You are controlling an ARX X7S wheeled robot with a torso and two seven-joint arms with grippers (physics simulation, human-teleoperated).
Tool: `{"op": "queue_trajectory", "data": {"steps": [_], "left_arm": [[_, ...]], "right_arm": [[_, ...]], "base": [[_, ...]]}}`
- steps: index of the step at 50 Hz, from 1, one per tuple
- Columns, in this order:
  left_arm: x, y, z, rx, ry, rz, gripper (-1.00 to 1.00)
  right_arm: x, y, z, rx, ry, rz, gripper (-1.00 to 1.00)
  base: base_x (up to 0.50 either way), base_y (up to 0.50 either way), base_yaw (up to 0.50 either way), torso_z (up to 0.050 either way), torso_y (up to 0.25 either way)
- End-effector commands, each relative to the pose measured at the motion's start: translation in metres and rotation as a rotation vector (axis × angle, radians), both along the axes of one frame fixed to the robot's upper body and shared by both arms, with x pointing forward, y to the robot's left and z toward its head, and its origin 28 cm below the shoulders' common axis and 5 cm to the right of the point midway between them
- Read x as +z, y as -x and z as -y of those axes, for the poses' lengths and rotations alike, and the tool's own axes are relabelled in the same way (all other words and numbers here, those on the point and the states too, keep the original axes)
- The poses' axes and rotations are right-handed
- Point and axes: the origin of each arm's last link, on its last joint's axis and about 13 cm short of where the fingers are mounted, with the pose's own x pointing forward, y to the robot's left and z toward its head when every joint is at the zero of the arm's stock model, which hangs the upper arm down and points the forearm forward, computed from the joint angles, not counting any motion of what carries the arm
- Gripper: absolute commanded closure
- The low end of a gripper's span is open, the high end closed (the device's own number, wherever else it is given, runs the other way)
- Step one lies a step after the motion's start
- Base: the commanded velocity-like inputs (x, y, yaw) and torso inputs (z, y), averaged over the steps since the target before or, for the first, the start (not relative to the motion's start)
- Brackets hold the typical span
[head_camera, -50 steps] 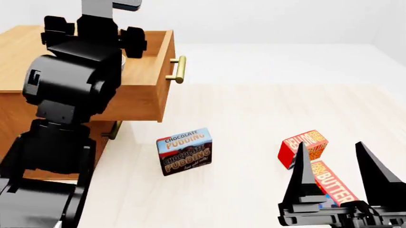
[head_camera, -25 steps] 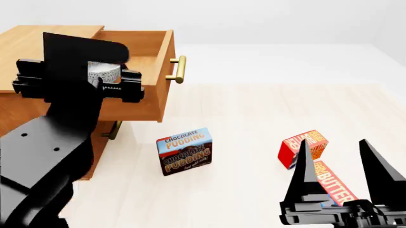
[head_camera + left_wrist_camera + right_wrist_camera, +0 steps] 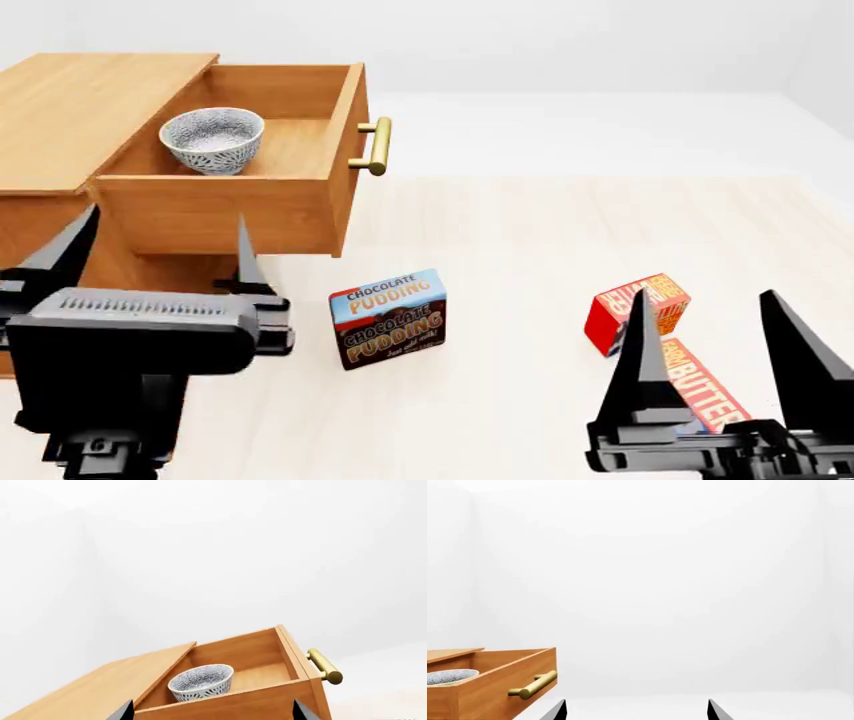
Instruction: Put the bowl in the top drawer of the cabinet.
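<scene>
bowl (image 3: 211, 139) sits in top drawer (image 3: 296, 190) — pulled out, upright.

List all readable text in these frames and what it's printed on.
"CHOCOLATE PUDDING" on the top face of the pudding box.
"CHOCOLATE PUDDING" again on its front face; the small script line below is too small to read.
"BUTTER" on the red and orange butter box.
Orange lettering on the red box behind it is too distorted to read.
Wrist views: no text.

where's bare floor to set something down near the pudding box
Open floor lies between the pudding box and the butter boxes, and beyond toward the back wall. It is tight between the pudding box and the cabinet, under the top drawer.
</scene>
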Motion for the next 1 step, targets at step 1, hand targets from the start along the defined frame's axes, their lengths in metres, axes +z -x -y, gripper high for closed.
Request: {"op": "queue_trajectory", "data": {"steps": [1], "left_arm": [[-0.0298, 0.0420, 0.0034, -0.062, 0.057, 0.003, -1.00]], "right_arm": [[-0.0031, 0.0011, -0.0022, -0.004, 0.008, 0.004, -1.00]], "base": [[0.00, 0.00, 0.00, 0.000, 0.000]]}}
